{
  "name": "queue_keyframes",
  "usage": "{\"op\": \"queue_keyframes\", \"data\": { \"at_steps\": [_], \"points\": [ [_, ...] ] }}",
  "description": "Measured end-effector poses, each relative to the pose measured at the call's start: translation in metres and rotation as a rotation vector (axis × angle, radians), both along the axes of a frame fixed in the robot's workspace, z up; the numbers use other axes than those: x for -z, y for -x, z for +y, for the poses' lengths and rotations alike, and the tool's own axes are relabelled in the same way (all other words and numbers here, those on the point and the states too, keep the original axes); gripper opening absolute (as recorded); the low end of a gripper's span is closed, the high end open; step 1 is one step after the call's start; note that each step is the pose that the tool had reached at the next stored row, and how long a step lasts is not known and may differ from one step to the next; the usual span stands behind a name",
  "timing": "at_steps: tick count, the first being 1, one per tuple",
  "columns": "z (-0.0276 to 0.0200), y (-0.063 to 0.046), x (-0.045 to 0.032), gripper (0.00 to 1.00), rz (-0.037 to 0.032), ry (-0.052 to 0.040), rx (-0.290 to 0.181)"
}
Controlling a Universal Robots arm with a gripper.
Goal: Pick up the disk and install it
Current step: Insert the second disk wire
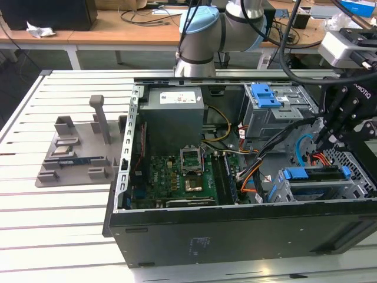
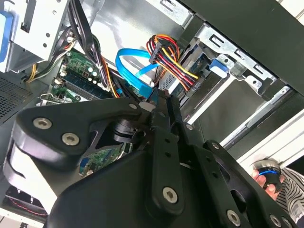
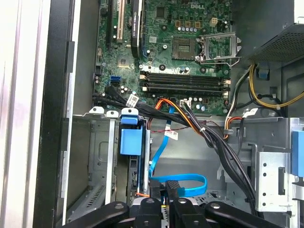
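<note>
Jaws (image 3: pixel 164 199): pressed together, over bay | disk (image 1: pixel 318 177): apparently seated in drive cage (image 1: pixel 283 191) | case (image 1: pixel 235 236): open

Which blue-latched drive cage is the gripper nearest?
The lower cage at the case's front edge, with blue rails; the gripper hangs just above it. The other cage sits farther back.

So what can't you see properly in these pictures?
- First wrist view: the flat silver hard drive with blue side rails sits edge-on in its grey metal bay, label hidden.
- Second wrist view: the black gripper blocks the green circuit board.
- Second wrist view: a person's hand, cut off by the corner.
</note>
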State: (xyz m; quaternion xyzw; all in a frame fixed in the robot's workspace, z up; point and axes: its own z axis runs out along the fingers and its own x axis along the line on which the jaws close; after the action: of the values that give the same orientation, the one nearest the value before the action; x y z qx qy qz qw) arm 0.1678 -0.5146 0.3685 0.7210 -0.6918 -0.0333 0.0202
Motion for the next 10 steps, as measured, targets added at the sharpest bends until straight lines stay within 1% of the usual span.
{"op": "queue_keyframes", "data": {
  "at_steps": [4,5,6,10],
  "points": [
    [-0.0002,0.0,0.0003,0.16,0.0,-0.0003,0.0],
    [-0.0014,0.0,0.0003,0.16,0.0,0.0001,-0.001],
    [-0.0041,0.0,0.0007,0.16,0.0,0.0002,-0.001],
    [-0.0105,0.001,0.0024,0.16,0.0001,0.0001,-0.007]
  ]
}}
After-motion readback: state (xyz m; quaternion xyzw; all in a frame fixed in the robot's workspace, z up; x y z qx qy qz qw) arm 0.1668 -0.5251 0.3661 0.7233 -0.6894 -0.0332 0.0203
